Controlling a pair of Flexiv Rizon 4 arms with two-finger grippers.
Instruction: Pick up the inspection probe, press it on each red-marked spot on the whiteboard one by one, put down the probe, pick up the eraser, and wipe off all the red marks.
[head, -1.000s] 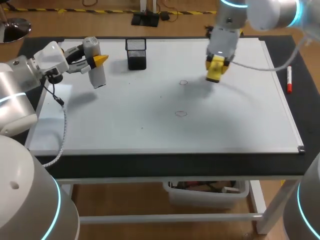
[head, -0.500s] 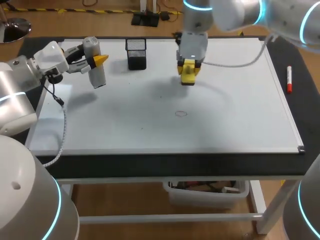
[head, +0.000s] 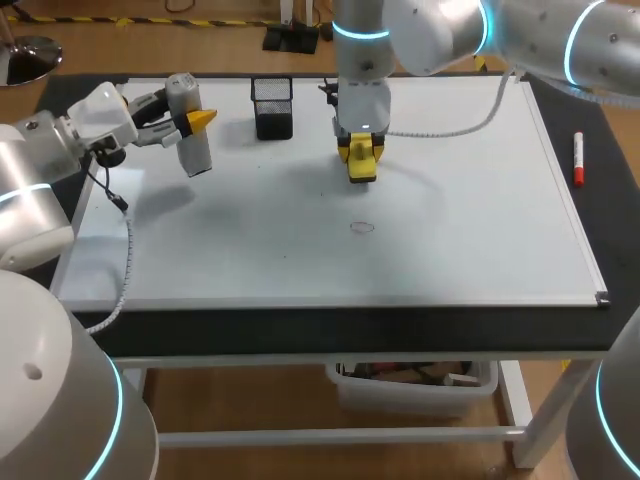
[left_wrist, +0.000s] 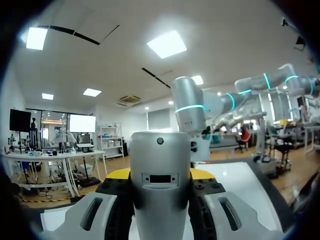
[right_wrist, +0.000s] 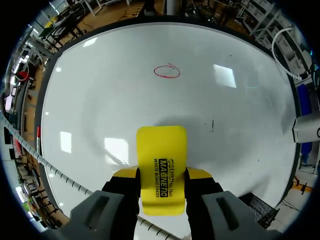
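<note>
The grey inspection probe (head: 192, 140) hangs upright above the whiteboard's (head: 480, 220) far left corner, with my left gripper (head: 197, 122) shut on it. From the left wrist, the probe (left_wrist: 160, 175) fills the space between the fingers of that gripper (left_wrist: 160, 176). My right gripper (head: 359, 152) is shut on the yellow eraser (head: 361, 166), which is held just above the board near the far middle. One red oval mark (head: 362, 227) lies nearer the front. In the right wrist view that mark (right_wrist: 167, 71) is ahead of the eraser (right_wrist: 161, 170) held in the gripper (right_wrist: 161, 176).
A black mesh pen holder (head: 272, 107) stands at the board's far edge, between the two grippers. A red marker (head: 578, 160) lies on the dark mat right of the board. My right arm (left_wrist: 187, 115) shows beyond the probe in the left wrist view.
My right arm has moved left above the board with the eraser, over the far red mark, which no longer shows. The left arm and probe have not moved.
</note>
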